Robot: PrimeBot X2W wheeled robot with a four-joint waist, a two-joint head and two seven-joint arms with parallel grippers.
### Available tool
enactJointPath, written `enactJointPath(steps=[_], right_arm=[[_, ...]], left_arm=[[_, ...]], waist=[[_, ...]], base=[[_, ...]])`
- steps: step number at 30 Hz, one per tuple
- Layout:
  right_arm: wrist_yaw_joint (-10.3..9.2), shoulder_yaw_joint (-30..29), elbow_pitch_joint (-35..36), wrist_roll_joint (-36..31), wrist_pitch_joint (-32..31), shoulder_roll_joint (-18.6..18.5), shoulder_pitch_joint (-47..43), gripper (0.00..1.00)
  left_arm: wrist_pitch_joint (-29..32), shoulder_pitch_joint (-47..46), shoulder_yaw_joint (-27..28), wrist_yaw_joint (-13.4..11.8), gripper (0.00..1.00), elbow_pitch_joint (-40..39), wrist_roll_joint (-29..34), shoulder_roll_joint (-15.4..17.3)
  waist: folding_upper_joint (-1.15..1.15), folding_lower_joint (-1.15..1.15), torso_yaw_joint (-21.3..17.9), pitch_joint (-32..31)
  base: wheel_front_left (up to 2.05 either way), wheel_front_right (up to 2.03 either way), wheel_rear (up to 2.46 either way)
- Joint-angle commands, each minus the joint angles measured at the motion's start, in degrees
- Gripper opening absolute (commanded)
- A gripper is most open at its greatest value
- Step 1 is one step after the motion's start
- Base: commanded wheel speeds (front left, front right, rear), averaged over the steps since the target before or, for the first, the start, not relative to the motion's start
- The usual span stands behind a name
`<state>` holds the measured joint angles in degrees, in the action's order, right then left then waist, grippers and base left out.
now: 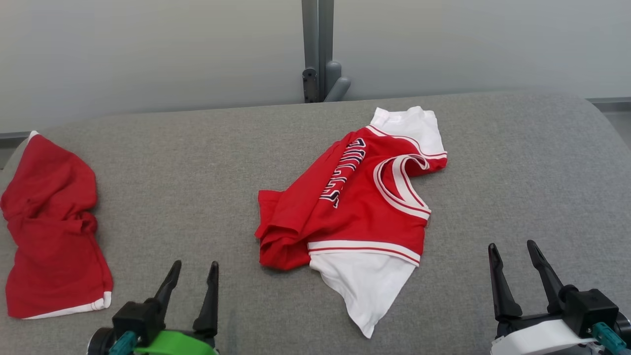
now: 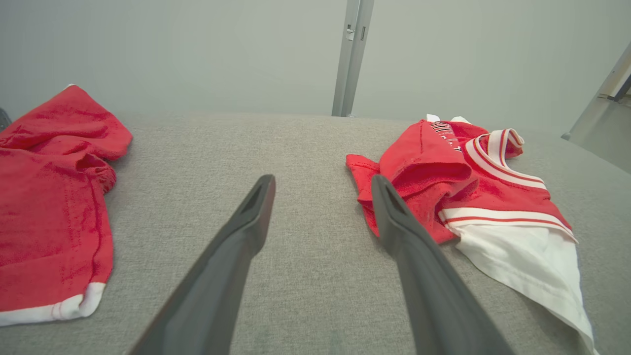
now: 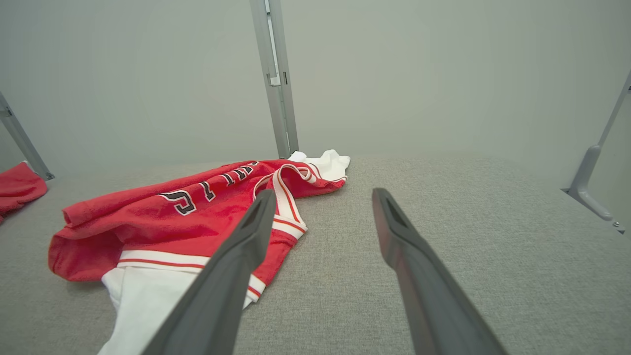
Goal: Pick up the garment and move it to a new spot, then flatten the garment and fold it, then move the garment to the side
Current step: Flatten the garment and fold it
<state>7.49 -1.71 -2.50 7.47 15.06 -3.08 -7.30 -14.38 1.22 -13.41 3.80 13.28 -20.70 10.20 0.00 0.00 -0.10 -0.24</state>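
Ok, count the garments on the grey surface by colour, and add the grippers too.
Red-and-white lettered jersey: 1
Plain red garment with white hem: 1
Open grippers, left gripper and right gripper: 2
Total: 4

grey table, a spare red cloth, a post and a pale wall

the metal post (image 1: 318, 49) stands upright just behind the far edge of the grey fabric-covered table (image 1: 197, 162), with a rounded grey fitting (image 1: 337, 83) at its foot on the right. a plain pale wall (image 1: 148, 54) spreads behind the post to both sides. far left of the post and nearer than it, a crumpled red cloth (image 1: 52, 227) lies on the table by its left edge, a white band along its near hem. well right of the post, a slanted grey bracket (image 3: 591, 167) rises beyond the table's right edge.
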Motion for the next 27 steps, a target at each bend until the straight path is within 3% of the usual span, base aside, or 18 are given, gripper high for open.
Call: enactJointPath(steps=[1,12,25,26,27], right_arm=[[0.00,-0.03,-0.06,0.48,0.18,-0.19,0.71,1.00],[0.00,-0.27,-0.15,0.66,0.18,0.08,2.47,1.00],[0.00,-0.38,0.33,1.99,0.17,0.15,3.13,1.00],[0.01,-0.36,0.33,2.02,0.18,0.14,3.11,1.00],[0.00,-0.31,0.31,2.06,0.18,0.14,3.13,1.00]], left_arm=[[0.73,-2.62,-0.99,0.69,1.00,0.87,0.66,-0.25],[6.37,-14.18,-7.63,2.71,1.00,8.30,1.98,-1.44],[9.11,-17.74,-8.14,2.31,1.00,14.66,0.66,-0.32],[9.08,-17.94,-8.04,2.24,0.93,14.95,0.56,-0.12],[9.05,-18.18,-7.92,2.27,0.35,15.24,0.45,0.09]], waist=[[0.00,0.00,-1.23,1.02],[0.00,0.00,-7.02,4.17],[0.00,0.00,-11.47,6.09],[0.00,0.00,-11.59,6.16],[0.00,0.00,-11.70,6.22]], base=[[0.00,0.00,0.00],[0.00,0.00,0.00],[0.00,0.00,0.00],[0.00,0.00,0.00],[0.00,0.00,0.00]])
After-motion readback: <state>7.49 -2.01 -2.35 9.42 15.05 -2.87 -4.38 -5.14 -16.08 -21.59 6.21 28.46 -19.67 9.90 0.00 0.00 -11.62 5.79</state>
